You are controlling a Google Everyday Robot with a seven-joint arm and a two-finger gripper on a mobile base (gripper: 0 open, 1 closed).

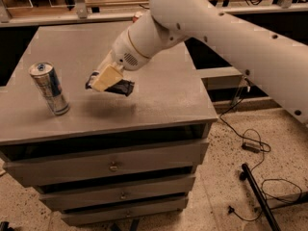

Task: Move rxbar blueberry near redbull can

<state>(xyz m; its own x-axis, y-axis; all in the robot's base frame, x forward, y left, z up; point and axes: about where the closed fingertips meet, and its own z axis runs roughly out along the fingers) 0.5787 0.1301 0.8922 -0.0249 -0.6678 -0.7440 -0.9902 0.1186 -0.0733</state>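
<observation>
The redbull can (49, 89) stands upright, leaning slightly, on the left front part of the grey cabinet top (159, 88). My gripper (107, 79) hangs above the cabinet top to the right of the can, shut on the rxbar blueberry (118, 87). The dark bar sticks out to the right of the tan fingers (106, 77) and is held lifted off the surface, with its shadow below. About one can-width of free surface lies between the can and the bar.
A red can (137, 16) is mostly hidden behind my arm at the back of the cabinet top. The cabinet has drawers (113, 166) in front. Cables (250, 146) and a black bar lie on the floor to the right.
</observation>
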